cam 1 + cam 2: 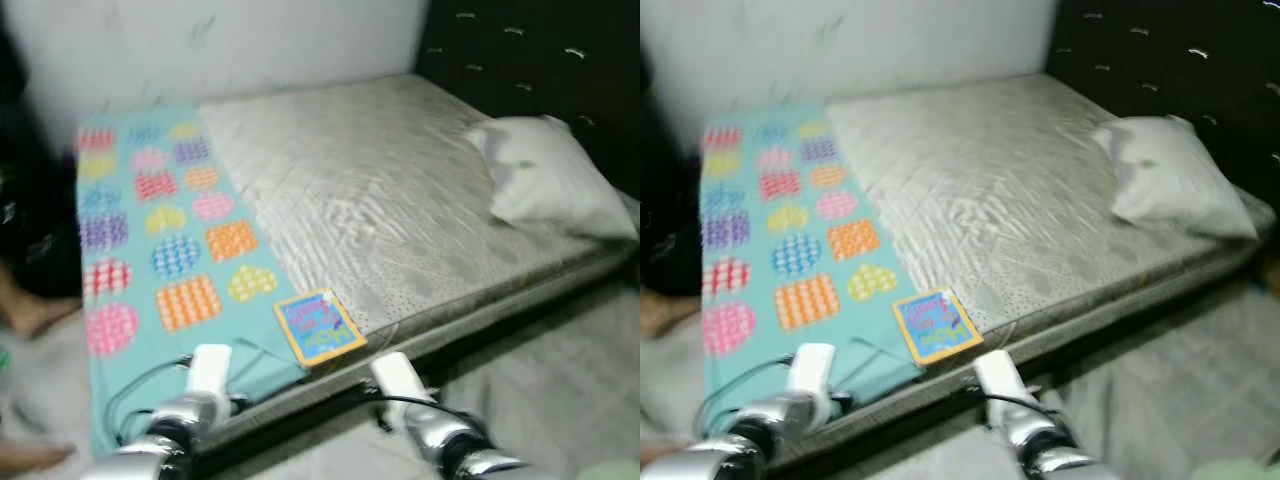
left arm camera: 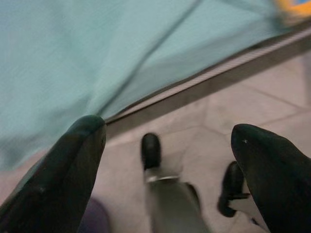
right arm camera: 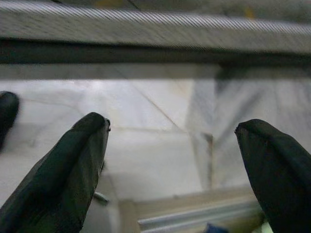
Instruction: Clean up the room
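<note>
Both arms reach toward the bed's near edge: left gripper (image 2: 167,141) and right gripper (image 3: 172,141) spread wide, holding nothing (both over floor). Book (image 1: 319,327) lies on the teal blanket (image 1: 150,240), near the mattress (image 1: 380,200) edge. Approach step, probably; next, lift the book.

Bed w/ mixed cloth, tiled floor, metal arms.

Mattress (image 1: 380,200): pale quilted fabric w/ slight sheen, finely speckled nr its front edge. On its left part, teal blanket (image 1: 160,250): soft matt cloth, woven-look coloured hearts. Book (image 1: 320,327) at mattress front edge: glossy card cover. Pillow (image 1: 550,175) on mattress right side: matt white cloth, creased. Headboard (image 1: 530,50) behind it: dark tufted padding, shiny buttons. Floor (image 3: 160,145) below mattress: smooth pale tiles, faint gloss. Left hand (image 2: 170,141) & right hand (image 3: 172,141): matt black fingers, spread apart; arms silver metal.
</note>
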Motion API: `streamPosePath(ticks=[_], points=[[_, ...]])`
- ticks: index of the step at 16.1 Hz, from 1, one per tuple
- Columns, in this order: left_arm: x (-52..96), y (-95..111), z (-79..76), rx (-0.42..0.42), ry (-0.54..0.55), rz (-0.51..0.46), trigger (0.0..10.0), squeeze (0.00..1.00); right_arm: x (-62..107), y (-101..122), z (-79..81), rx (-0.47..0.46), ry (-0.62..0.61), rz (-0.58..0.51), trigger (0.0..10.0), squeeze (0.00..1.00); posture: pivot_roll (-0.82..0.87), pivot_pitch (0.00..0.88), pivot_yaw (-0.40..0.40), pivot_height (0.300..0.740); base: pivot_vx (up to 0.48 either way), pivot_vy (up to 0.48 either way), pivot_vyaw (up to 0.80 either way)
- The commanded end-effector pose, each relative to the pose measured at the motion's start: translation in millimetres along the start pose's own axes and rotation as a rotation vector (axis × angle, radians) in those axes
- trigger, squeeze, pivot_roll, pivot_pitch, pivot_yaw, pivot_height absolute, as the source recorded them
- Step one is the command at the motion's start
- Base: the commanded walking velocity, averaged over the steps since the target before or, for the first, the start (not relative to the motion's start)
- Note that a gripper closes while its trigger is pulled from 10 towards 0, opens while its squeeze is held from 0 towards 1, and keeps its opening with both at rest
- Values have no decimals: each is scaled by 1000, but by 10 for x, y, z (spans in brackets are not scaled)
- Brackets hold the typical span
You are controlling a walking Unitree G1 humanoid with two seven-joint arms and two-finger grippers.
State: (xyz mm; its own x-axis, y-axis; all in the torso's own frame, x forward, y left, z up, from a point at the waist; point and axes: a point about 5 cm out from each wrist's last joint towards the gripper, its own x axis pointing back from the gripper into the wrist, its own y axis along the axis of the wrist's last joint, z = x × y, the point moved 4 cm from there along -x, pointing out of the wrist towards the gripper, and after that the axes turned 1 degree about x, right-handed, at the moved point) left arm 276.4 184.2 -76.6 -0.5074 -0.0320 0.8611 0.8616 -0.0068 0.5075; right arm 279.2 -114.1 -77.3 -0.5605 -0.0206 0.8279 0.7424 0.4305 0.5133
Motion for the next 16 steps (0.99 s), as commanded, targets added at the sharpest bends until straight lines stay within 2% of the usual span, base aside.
streamPosePath(ticks=[1,14,16], points=[[4,62,-31,8,-6,-16,10000,0,2,35,23,9,11,-10,10000,0,-64,0,-65,740,0,0,800],[3,71,-61,28,-30,-28,10000,0,4,55,73,35,28,-26,10000,0,-59,0,-65,740,0,0,800],[3,76,-69,30,-35,-31,10000,0,4,67,67,17,26,-33,10000,0,-63,0,-63,740,0,0,216]])
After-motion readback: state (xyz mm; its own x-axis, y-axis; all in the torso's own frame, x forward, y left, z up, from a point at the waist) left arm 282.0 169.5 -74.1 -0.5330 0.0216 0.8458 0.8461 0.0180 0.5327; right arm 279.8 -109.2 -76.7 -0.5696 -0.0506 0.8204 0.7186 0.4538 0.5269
